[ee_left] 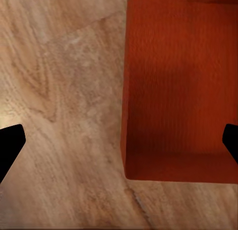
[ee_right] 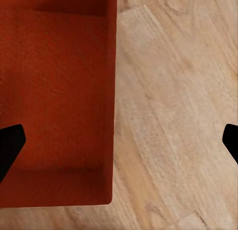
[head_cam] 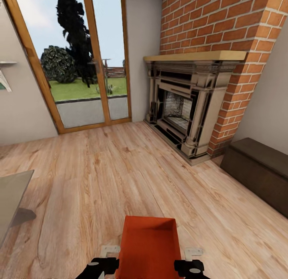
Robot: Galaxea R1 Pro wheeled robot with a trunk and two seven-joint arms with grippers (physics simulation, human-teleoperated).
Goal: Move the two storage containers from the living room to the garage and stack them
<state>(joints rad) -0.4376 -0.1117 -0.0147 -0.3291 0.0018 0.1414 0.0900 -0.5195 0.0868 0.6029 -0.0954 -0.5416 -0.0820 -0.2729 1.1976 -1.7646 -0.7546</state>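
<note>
While both tools, left [ee_left: 119,145] and right [ee_right: 119,145], stand spread wide, one orange-red storage container [head_cam: 148,247] sits between them over the living room's wood-plank floor [head_cam: 100,179], facing the brick fireplace [head_cam: 182,111].

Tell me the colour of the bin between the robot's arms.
The storage container is plain orange-red, with no pattern. The left wrist view shows it best.

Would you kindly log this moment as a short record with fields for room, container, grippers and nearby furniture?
room: living room, wood-plank floor
container: one orange-red storage container, open side up, between the arms
left gripper: fingers wide apart, straddling the container's wall
right gripper: fingers wide apart, straddling the opposite wall
nearby: brick fireplace, glass doors, dark brown chest, grey low table
</note>
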